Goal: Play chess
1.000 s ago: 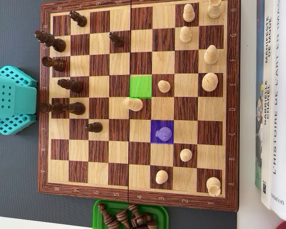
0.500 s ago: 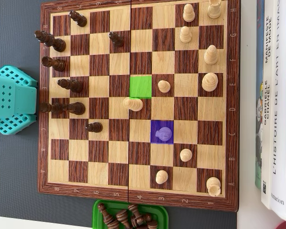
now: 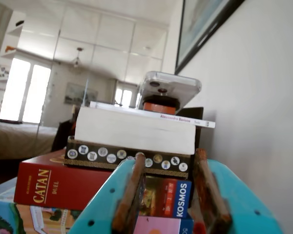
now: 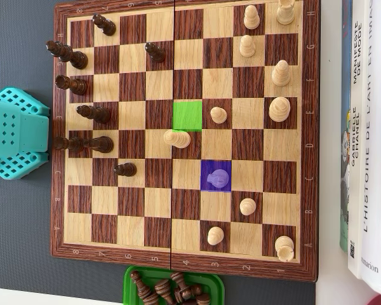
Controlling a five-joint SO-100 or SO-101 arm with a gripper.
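Note:
The wooden chessboard (image 4: 311,159) fills the overhead view. Dark pieces such as a pawn (image 4: 125,169) stand on its left half, and light pieces such as a pawn (image 4: 219,115) on its right half. One tall light piece (image 4: 176,138) stands near the centre line. A square (image 4: 188,115) is tinted green. Another square (image 4: 206,166) is tinted purple, with a knight (image 4: 218,179) on it. My teal gripper (image 4: 16,133) sits off the board's left edge, over no square. In the wrist view the gripper (image 3: 169,155) points up into the room, open, with nothing between its fingers (image 3: 132,190).
A green tray (image 4: 134,274) holding several dark pieces sits below the board's bottom edge. Books (image 4: 368,140) lie along the right side. The board rests on a grey mat (image 4: 19,241). The wrist view shows stacked game boxes (image 3: 53,185), books and a wall.

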